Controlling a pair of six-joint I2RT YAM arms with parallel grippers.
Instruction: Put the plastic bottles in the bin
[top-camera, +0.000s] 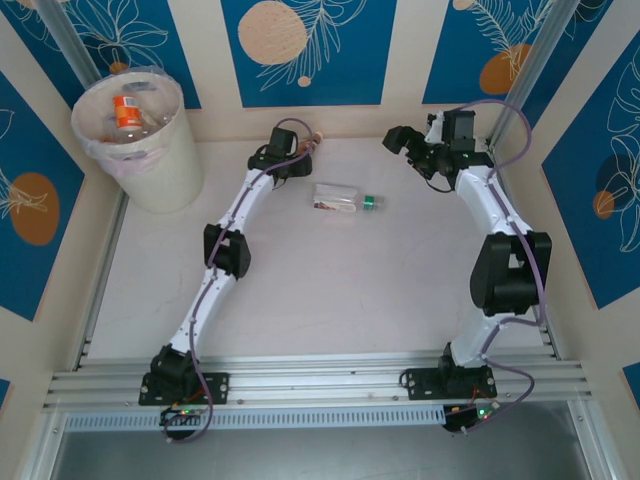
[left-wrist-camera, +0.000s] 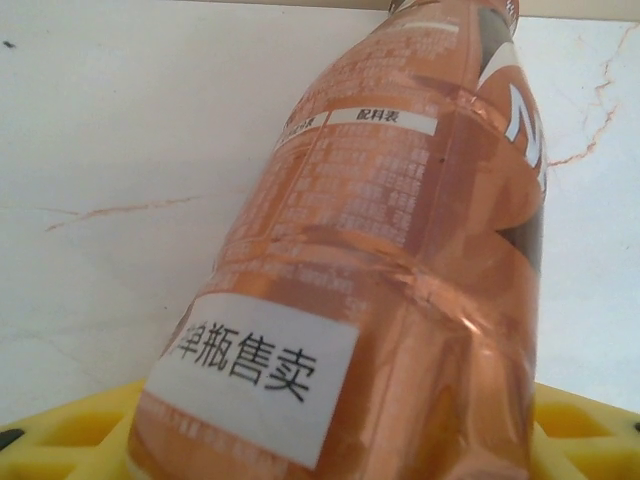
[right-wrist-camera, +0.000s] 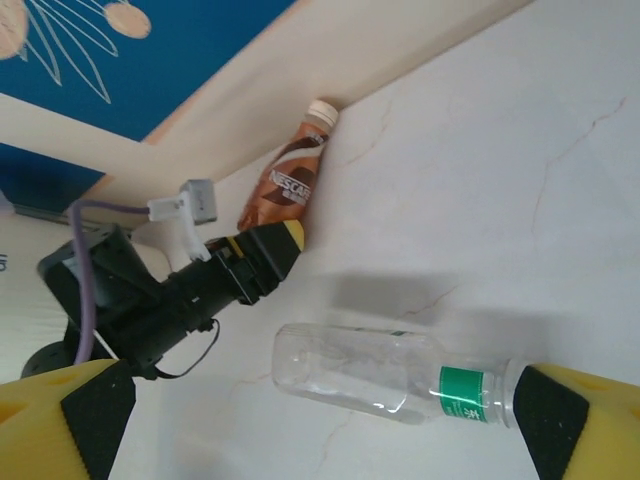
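A brown-labelled plastic bottle (left-wrist-camera: 400, 250) lies at the foot of the back wall, its white cap (right-wrist-camera: 321, 111) against it. My left gripper (top-camera: 297, 152) is closing on this bottle, whose thin wall is creased between the yellow jaws. A clear plastic bottle (top-camera: 345, 200) with a green band round its neck lies on its side mid-table. My right gripper (right-wrist-camera: 320, 425) hangs open above the table, wide yellow fingers (right-wrist-camera: 580, 420) apart, empty. The cream bin (top-camera: 150, 170) stands at the far left corner with bottles inside, one with an orange label (top-camera: 127, 110).
Blue-patterned walls enclose the table on three sides. The back wall runs right behind the brown bottle. A metal rail (top-camera: 320, 385) crosses the near edge at the arm bases. White tabletop (top-camera: 330, 290) lies between the arms.
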